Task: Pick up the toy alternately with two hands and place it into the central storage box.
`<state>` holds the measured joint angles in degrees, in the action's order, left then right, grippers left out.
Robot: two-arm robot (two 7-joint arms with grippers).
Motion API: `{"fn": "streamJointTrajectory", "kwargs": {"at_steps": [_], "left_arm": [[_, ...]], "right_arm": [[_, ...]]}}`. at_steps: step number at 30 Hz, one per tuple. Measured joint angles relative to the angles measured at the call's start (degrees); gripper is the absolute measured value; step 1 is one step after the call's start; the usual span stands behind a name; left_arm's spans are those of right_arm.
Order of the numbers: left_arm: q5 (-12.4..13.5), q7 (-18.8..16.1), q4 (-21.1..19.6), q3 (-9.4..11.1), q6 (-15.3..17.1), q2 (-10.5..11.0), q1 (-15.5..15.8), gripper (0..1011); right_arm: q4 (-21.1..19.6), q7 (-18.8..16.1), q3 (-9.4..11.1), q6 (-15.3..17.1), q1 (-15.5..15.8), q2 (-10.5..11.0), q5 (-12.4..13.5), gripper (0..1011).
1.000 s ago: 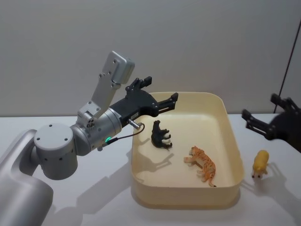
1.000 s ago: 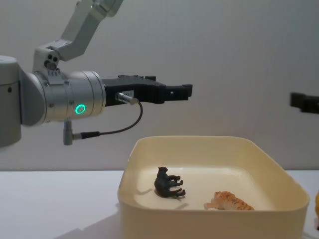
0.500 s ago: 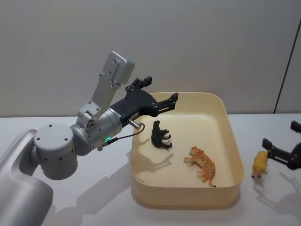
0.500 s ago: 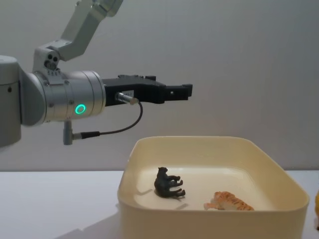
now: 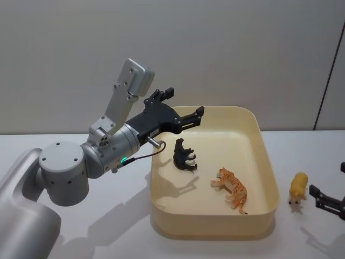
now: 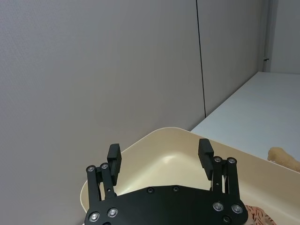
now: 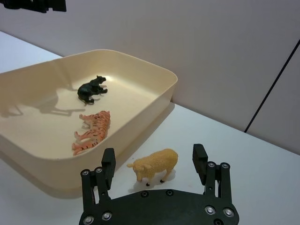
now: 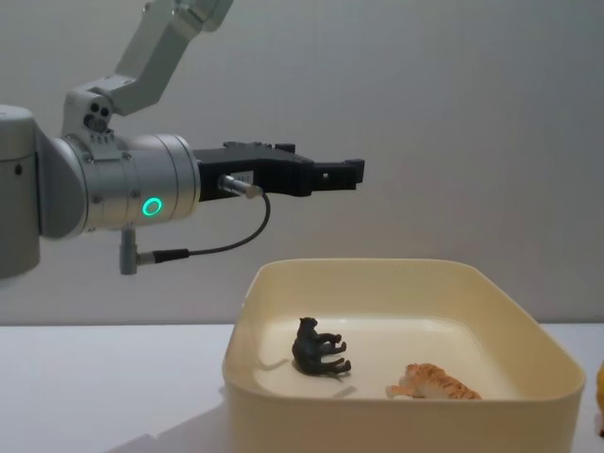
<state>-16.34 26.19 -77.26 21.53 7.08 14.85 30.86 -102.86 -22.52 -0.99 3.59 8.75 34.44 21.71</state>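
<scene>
Near the tabletop's (image 5: 102,232) right edge, just outside the box (image 5: 268,178), stands the sheep (image 5: 298,186) — the right gripper (image 7: 154,155) low beside it, jaws spread, not touching. Left gripper (image 6: 159,151) hangs over the box's far-left corner, jaws spread, empty; black toy (image 5: 184,154) and tiger (image 5: 233,189) lie inside.

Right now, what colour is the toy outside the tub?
Pale yellow; the toy sheep shows best in the right wrist view.
</scene>
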Motion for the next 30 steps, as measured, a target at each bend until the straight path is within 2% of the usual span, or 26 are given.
{"fn": "streamJointTrajectory", "kwargs": {"at_steps": [13,23,30], "left_arm": [[0.0,0.0,0.0,0.0,0.0,0.0,0.0,1002],[0.0,0.0,0.0,0.0,0.0,0.0,0.0,1001],[0.0,0.0,0.0,0.0,0.0,0.0,0.0,1002]], "right_arm": [[1.4,1.0,-0.5,0.7,1.0,-0.3,-1.9,1001],[3.6,1.7,-2.2,1.8,-1.1,-2.2,-4.0,1001],[5.9,2.1,-3.8,2.2,-3.7,-4.3,-6.0,1001]]}}
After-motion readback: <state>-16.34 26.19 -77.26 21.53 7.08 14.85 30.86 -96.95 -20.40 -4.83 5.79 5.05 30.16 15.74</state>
